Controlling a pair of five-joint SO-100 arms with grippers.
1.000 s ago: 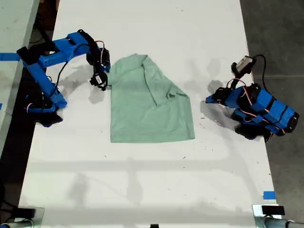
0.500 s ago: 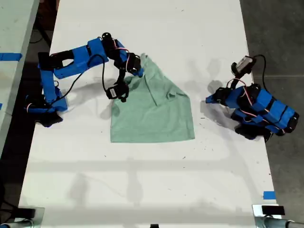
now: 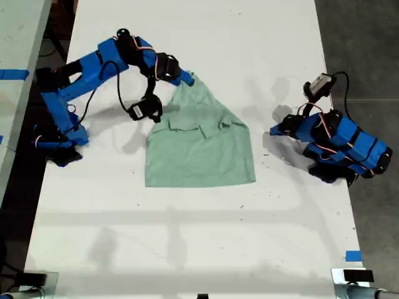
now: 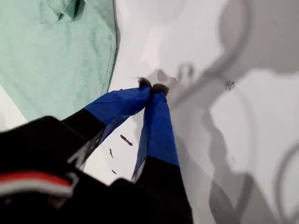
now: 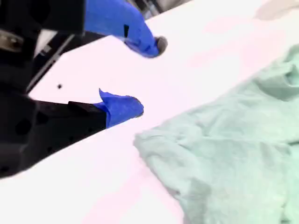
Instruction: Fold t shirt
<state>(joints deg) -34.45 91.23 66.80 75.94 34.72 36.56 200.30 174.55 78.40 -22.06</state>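
The shirt (image 3: pixel 199 146) lies mid-table (image 3: pixel 187 249), partly folded, a soft pale mint cloth with a straight hem toward the exterior view's bottom and a rumpled peak toward its top.

My second gripper (image 5: pixel 145 74) hangs wide open just off that peak, on the arm at the exterior view's left; its blue-taped fingertips (image 5: pixel 124 108) are clear of the cloth.

My first gripper (image 4: pixel 152 87) is pinched together on nothing, tips touching over bare white table, with the shirt's edge (image 4: pixel 70 51) nearby. Its arm sits folded at the exterior view's right.
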